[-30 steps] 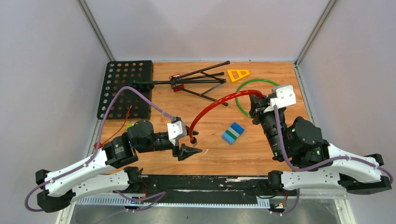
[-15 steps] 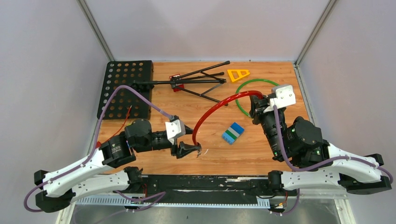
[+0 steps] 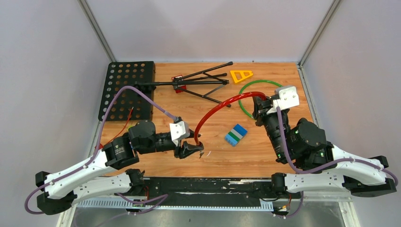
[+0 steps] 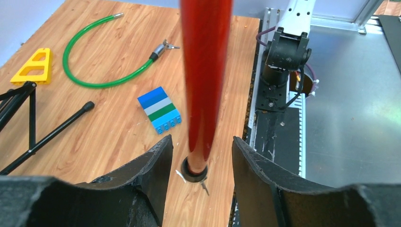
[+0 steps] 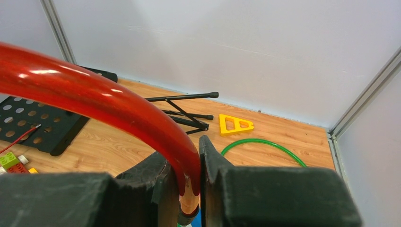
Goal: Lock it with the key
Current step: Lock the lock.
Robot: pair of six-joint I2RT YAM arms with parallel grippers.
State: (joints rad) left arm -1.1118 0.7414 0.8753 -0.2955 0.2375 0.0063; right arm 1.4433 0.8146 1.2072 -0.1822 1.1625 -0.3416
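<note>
Red, glossy cable lock (image 3: 222,105) arches over the wooden counter (image 3: 265,156). The right gripper (image 5: 183,163) is clamped on its upper end. Its black end collar (image 4: 194,171) hangs between the left gripper (image 4: 201,142)'s parted jaws, untouched. A small metal key (image 4: 204,188) apparently juts below the collar. Squeezing the sheath could miss or dislodge that key.

No words, numbers or brand marks are showing legibly anywhere: not on the red cable lock (image 5: 94,101) between the fingers (image 5: 222,179), nor on the striped brick (image 3: 236,134) near them.
</note>
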